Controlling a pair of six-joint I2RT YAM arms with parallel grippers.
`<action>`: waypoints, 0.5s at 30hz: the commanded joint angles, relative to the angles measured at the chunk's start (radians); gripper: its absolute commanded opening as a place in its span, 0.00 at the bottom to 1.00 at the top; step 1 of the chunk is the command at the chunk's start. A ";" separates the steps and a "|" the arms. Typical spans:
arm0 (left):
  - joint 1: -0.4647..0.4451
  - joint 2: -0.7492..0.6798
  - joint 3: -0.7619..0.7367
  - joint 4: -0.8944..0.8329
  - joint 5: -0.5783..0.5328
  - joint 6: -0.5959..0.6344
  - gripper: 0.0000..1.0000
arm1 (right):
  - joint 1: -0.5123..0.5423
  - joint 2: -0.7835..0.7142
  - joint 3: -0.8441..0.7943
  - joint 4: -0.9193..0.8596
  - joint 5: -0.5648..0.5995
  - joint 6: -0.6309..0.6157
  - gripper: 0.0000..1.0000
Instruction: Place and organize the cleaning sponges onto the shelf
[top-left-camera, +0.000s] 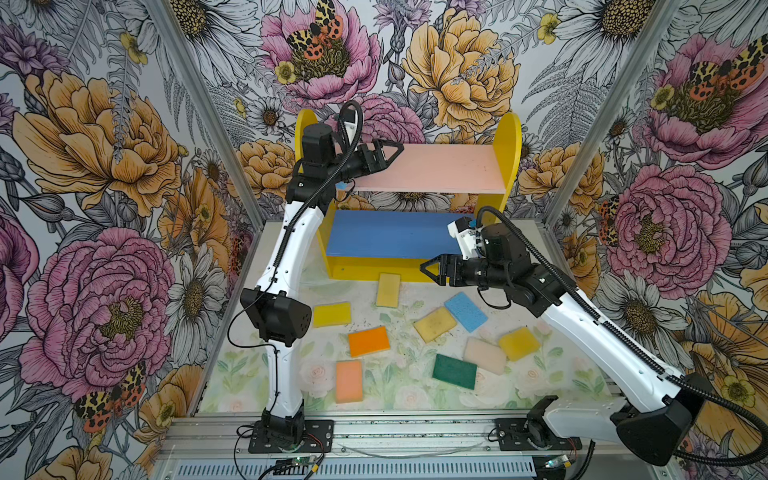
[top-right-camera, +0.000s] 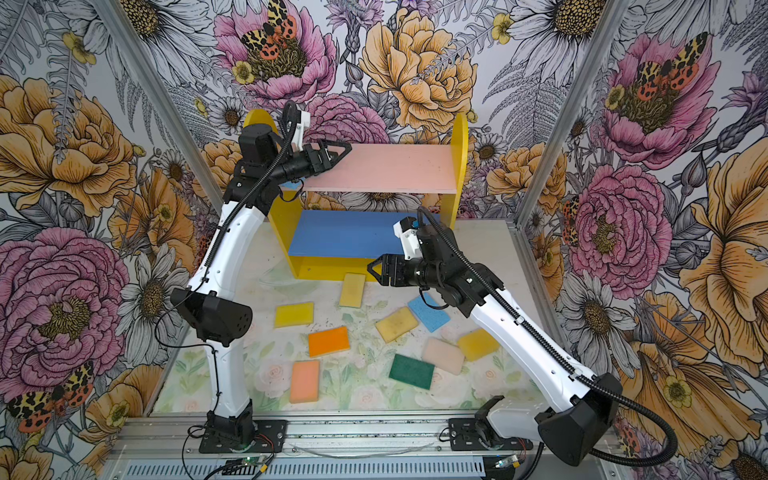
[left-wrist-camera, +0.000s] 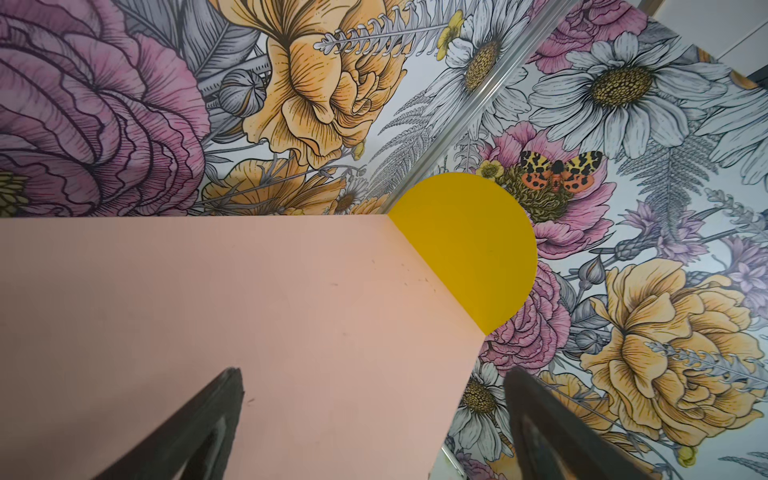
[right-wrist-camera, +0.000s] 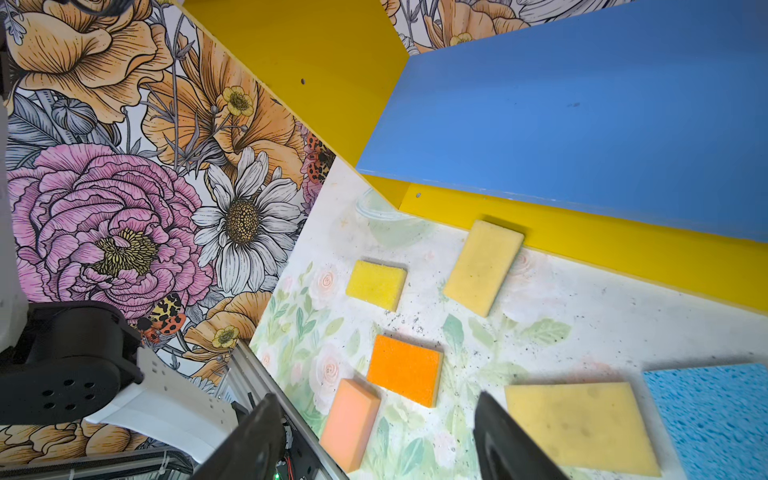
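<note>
The shelf stands at the 12 o'clock end of the worktop. Its long axis runs 9 to 3 and its open front faces 6.

Count on the worktop: nine cleaning sponges, all flat. Four are yellow; light blue, orange, peach, cream and dark green number one each.

Long axes:
- The peach sponge runs 12 to 6.
- The orange sponge runs near 9 to 3.
- The light blue sponge and the cream sponge run 10 to 4.

The left claw is over the 9 o'clock end of the pink board, jaws fully apart, empty. The right claw hangs above the worktop before the blue board, jaws apart, empty.
</note>
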 joint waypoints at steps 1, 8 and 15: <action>-0.009 0.015 0.023 -0.153 -0.107 0.160 0.99 | -0.005 0.012 -0.006 0.034 -0.018 -0.009 0.74; -0.001 0.002 0.022 -0.195 -0.218 0.263 0.99 | -0.006 0.019 -0.010 0.037 -0.033 -0.007 0.74; 0.028 0.029 0.059 -0.192 -0.273 0.276 0.99 | -0.006 0.013 -0.023 0.043 -0.040 -0.004 0.74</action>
